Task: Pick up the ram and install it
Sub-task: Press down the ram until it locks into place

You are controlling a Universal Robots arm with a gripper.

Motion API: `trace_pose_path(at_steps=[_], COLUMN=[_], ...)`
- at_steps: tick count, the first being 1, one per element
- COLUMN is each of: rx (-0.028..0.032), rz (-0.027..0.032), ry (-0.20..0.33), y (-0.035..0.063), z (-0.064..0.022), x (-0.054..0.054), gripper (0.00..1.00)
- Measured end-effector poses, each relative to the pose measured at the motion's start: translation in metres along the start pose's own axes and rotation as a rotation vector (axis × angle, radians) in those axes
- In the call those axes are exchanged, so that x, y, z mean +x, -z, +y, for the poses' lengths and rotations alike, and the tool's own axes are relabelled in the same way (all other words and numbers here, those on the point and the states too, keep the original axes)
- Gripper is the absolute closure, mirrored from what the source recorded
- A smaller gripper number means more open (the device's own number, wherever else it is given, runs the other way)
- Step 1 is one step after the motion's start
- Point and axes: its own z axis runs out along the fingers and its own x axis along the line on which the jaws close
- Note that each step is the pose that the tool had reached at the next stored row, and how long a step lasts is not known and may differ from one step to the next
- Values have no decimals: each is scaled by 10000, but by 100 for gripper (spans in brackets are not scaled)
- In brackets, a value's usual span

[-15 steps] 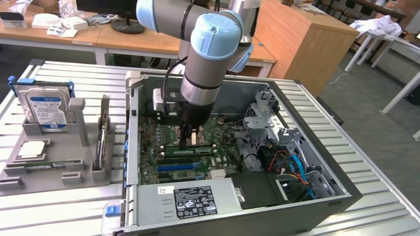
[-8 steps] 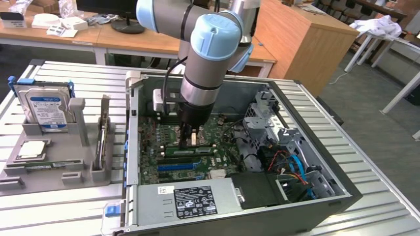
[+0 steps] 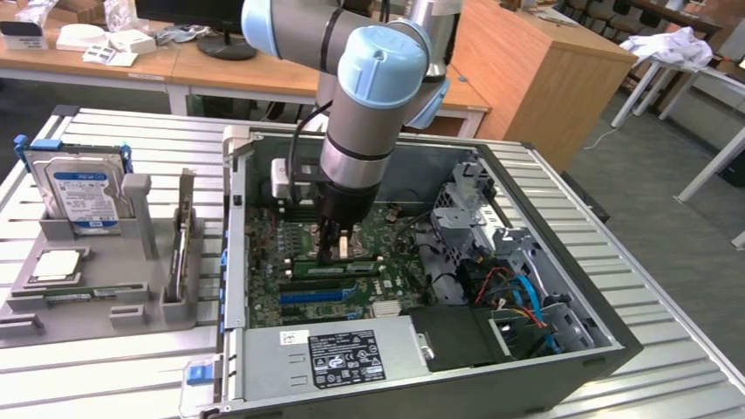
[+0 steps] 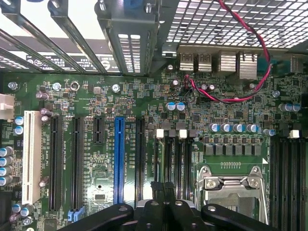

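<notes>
Ribbed metal table (image 3: 93,375) is seen as the working surface, and on it an open computer case (image 3: 605,342) is laid on its side. Nearest to the exterior camera, the power supply (image 3: 338,353) with its label is found, and just behind it the blue expansion slot (image 3: 312,296) is seen on the motherboard. One step farther, a narrow green strip with dark chips, taken to be the ram (image 3: 344,267), is laid along the black memory slots (image 4: 175,159). Its long axis runs from the exterior view's left to its right, parallel to the blue slot. The gripper (image 3: 335,253) is brought straight down from above, so the ram lies directly under the fingertips, near the middle of its length. The fingers are closed together; in the wrist view they are seen joined as one dark block. It cannot be told whether the ram's upper edge is pinched or only pressed, and it cannot be told whether the ram is fully seated in its slot. To the exterior view's left, right beside the case, a grey tray (image 3: 105,305) with a hard drive (image 3: 84,188) standing in it is placed. Farthest away, wooden desks (image 3: 117,54) are seen behind the table.
</notes>
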Motion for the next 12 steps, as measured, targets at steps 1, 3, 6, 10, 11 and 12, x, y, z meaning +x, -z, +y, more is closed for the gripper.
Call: trace_pose_path(at_steps=[1,3,6,10,11,12], rx=[0,1,1,10,10,10], rz=[2,4,2,0,1,1], ry=[1,1,0,0,0,1], y=[-2,-3,-4,-13,-13,-13], z=[0,0,1,1,1,1], x=[0,1,0,1,1,1], gripper=[89,89,89,89,89,89])
